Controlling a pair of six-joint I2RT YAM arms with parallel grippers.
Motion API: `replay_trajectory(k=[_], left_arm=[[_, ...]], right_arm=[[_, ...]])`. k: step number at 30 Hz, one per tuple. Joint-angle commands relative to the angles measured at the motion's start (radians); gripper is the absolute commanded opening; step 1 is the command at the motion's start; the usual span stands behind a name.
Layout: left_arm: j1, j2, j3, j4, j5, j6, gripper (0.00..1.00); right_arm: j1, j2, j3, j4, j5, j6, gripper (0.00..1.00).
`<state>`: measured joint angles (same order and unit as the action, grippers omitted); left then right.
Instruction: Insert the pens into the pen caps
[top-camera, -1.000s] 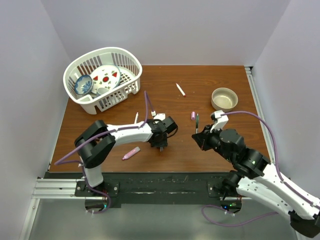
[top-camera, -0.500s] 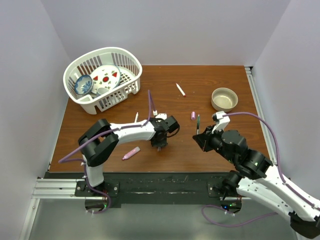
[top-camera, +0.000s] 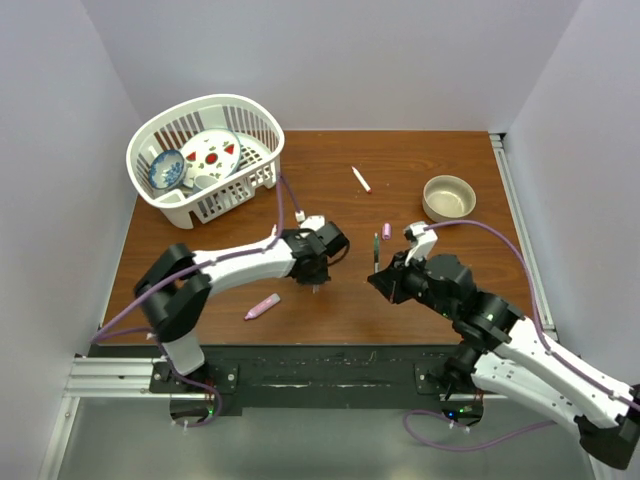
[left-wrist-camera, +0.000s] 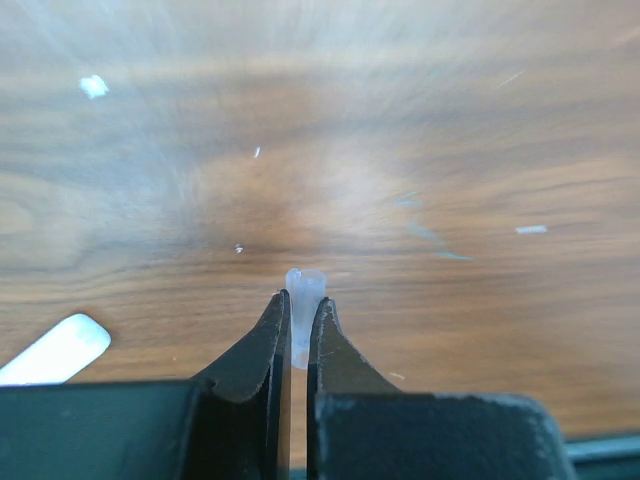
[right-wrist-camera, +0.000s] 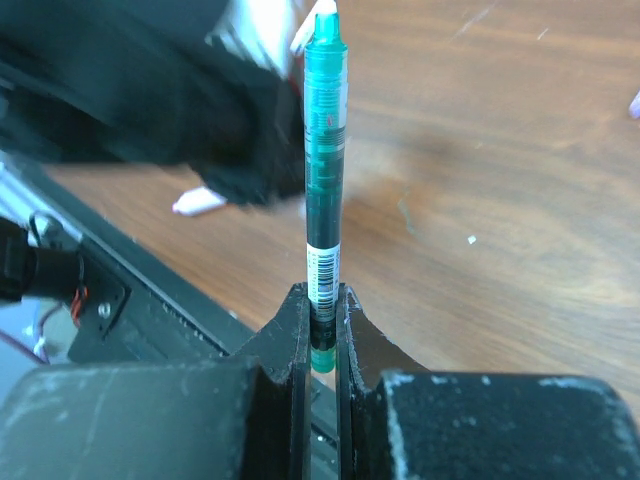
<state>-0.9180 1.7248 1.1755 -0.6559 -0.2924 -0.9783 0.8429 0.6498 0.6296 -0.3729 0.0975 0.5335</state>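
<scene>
My left gripper (top-camera: 316, 277) is shut on a tiny pale translucent pen cap (left-wrist-camera: 305, 288), held low over the brown table; its jaws pinch it in the left wrist view (left-wrist-camera: 299, 308). My right gripper (top-camera: 381, 276) is shut on the lower end of a dark green pen (top-camera: 377, 250), which points up and to the back. In the right wrist view the pen (right-wrist-camera: 325, 150) stands up from the shut jaws (right-wrist-camera: 320, 297), tip near the blurred left gripper. A pink marker (top-camera: 262, 306), a white pen with a red end (top-camera: 361, 179) and a pink cap (top-camera: 386, 231) lie on the table.
A white dish basket (top-camera: 262, 128) with plates stands at the back left. A metal bowl (top-camera: 448, 197) sits at the back right. A small white piece (top-camera: 273, 235) lies behind the left arm; a white object (left-wrist-camera: 55, 350) shows at the lower left of the left wrist view.
My right gripper has moved left with the green pen, closer to the left gripper. My left gripper has shifted slightly back and up, and has shut on the cap.
</scene>
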Motion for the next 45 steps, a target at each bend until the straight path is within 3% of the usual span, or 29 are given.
replay_trajectory(k=[1,5,12,23,45], left_arm=[[0.062,-0.189,-0.025,0.111,-0.008,-0.017,0.0],[0.117,-0.302,-0.091,0.214,0.085,-0.014,0.0],[0.133,-0.439,-0.128,0.354,0.107,-0.04,0.0],[0.131,-0.527,-0.232,0.484,0.127,-0.045,0.0],[0.131,-0.557,-0.277,0.601,0.145,0.02,0.0]], right_arm=[[-0.004,0.04,-0.033,0.149,-0.084,0.026,0.0],[-0.004,0.115,-0.079,0.288,-0.182,0.039,0.0],[-0.002,0.258,-0.146,0.577,-0.354,0.132,0.0],[-0.002,0.363,-0.128,0.64,-0.392,0.151,0.0],[-0.002,0.392,-0.139,0.66,-0.398,0.206,0.0]])
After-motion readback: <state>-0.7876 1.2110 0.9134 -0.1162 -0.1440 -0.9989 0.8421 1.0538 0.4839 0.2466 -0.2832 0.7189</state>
